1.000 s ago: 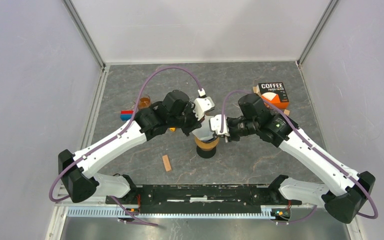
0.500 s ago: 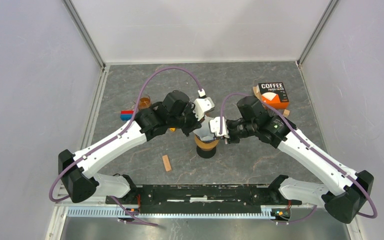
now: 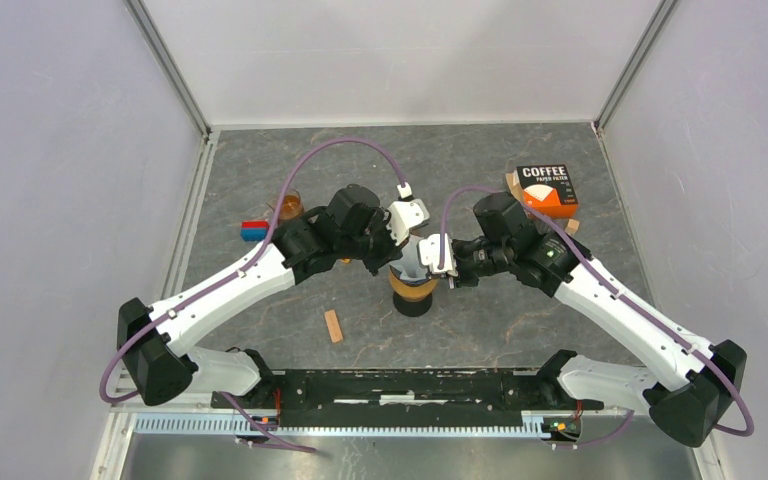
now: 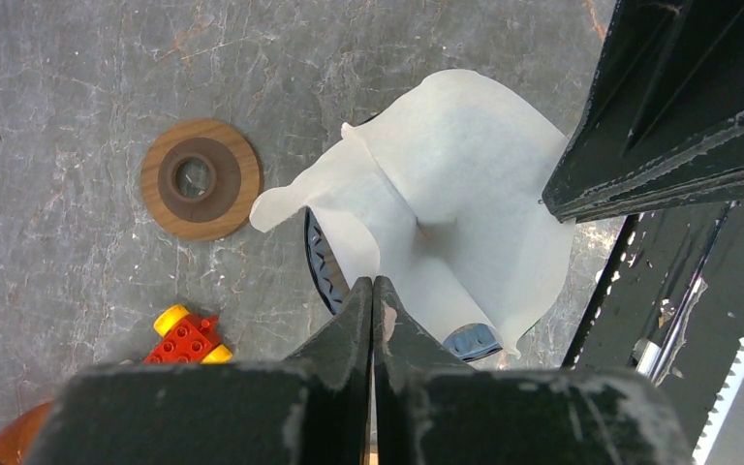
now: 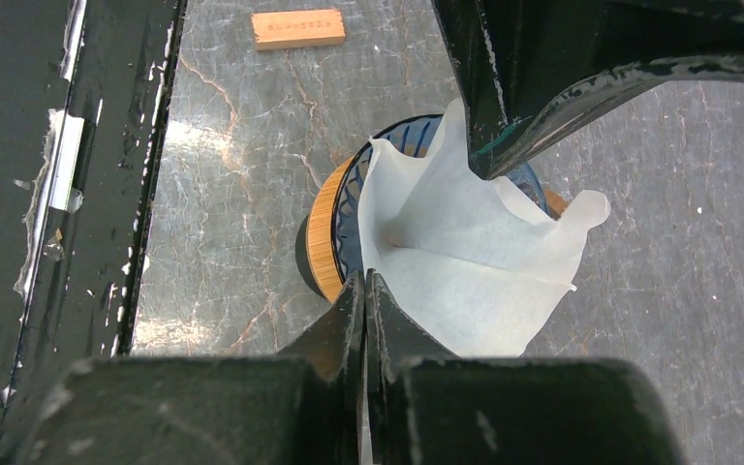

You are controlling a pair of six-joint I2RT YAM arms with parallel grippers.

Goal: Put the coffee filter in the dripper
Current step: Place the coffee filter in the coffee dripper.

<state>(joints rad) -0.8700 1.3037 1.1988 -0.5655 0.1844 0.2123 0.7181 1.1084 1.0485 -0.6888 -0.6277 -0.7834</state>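
Right wrist: right fingers (image 5: 344, 334) newly clamped on coffee filter (image 5: 455, 262) over dripper (image 5: 325, 237); left fingers (image 4: 349, 325) pinch it too.

**Materials and finish, quick pass**

The white paper coffee filter (image 4: 446, 194) is thin, matt and creased. The blue ribbed dripper (image 5: 346, 223) is glossy, with a pale wood-grain collar at its nine o'clock. The grey marbled tabletop (image 4: 77, 77) is smooth with a faint sheen. The round brown wooden disc (image 4: 201, 179), ten o'clock of the filter, is matt. The red-and-yellow plastic bricks (image 4: 186, 337) are shiny. The black left gripper (image 4: 372, 283) and black right gripper (image 5: 363, 279) are matt plastic, scuffed whitish at the edges.
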